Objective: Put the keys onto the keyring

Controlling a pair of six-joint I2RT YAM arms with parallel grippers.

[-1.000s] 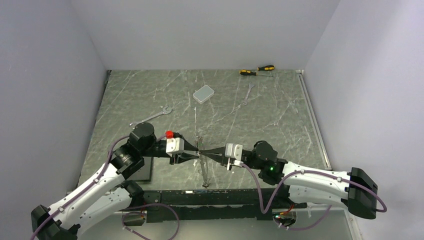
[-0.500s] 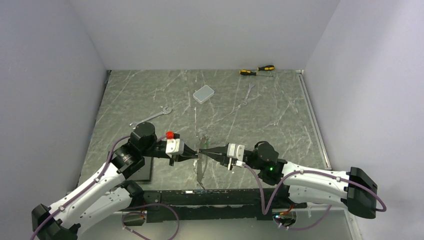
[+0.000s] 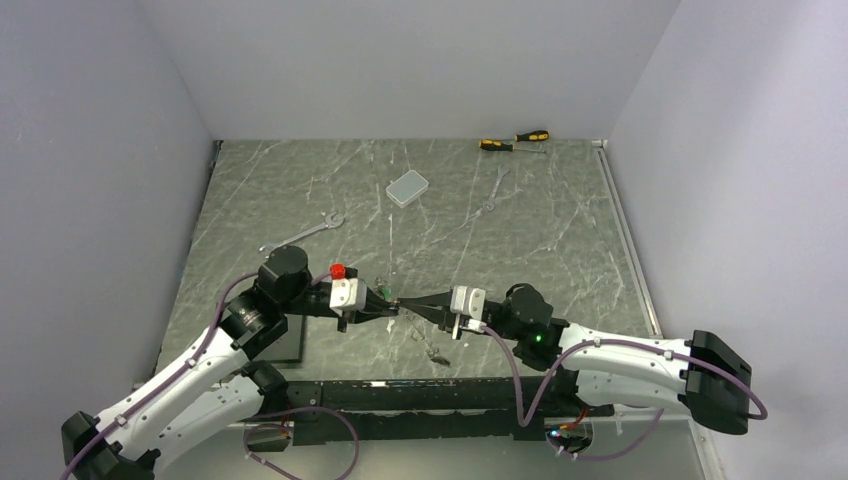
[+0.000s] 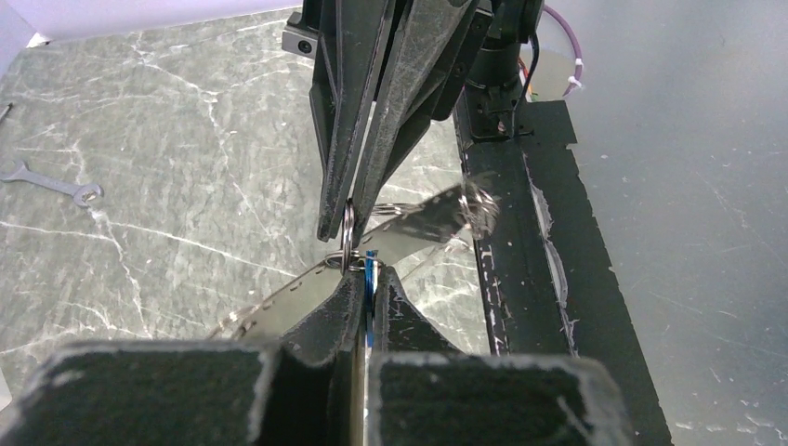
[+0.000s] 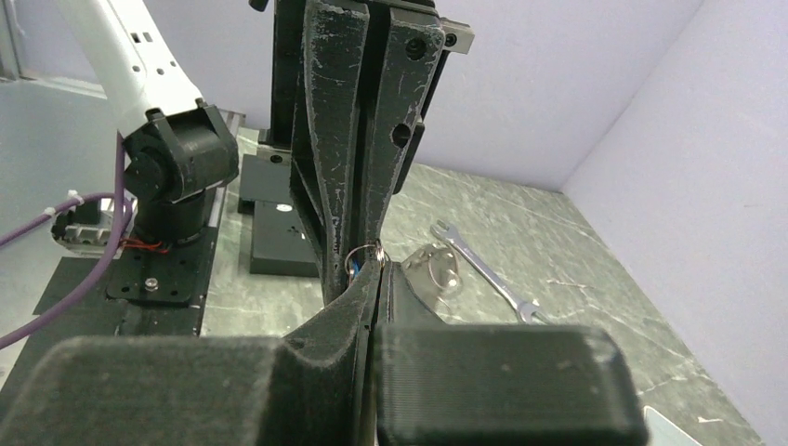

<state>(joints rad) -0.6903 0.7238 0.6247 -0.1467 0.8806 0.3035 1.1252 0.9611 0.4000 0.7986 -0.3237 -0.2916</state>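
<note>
L claw (image 4: 367, 279): together, clamped on blue key (image 4: 371, 269), a thin blue sliver btw its tips. R claw (image 5: 376, 269): together, nipping small wire ring (image 4: 347, 228), tip to tip w/ L claw, above centre of table (image 3: 300, 180) near edge. Keyring (image 4: 423, 216): blurred silvery band behind the tips; attachment unclear. Green key (image 3: 383, 290): 1, beside L claw, far side.

We could read no text, number, brand or sign in any of the views. The grey box (image 3: 407, 187) on the desk (image 3: 560, 230) showed a plain lid, and any marking elsewhere was too small or too blurred for us to make out.
</note>
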